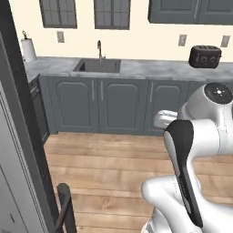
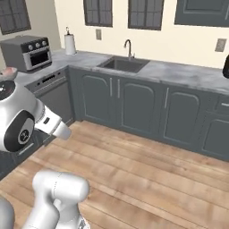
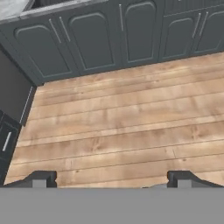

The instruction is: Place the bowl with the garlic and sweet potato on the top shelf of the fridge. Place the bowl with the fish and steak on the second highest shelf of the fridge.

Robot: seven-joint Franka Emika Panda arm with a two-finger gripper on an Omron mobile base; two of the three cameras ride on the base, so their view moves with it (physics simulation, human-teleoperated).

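In the left base view the arm [image 1: 191, 150] rose over the wooden floor [image 1: 104, 168], facing grey cabinets [image 1: 104, 104] and a sink [image 1: 97, 66]. The right base view showed a bowl [image 2: 7, 73] at the left edge on the counter [image 2: 27, 77], near a toaster oven [image 2: 27, 52]. In the hand view the gripper [image 3: 111, 178] stood wide apart, empty, above floorboards.

The arm [image 1: 200, 136] is made of smooth, glossy white shells with rounded shapes. A long black band runs along one link, narrow at the bottom and wider at the top. The joint cap [image 1: 219, 92] is a dark round disc with small light marks on it, maybe screws. In the hand view, the two fingertips [image 3: 41, 178] are small, dark grey and blocky.
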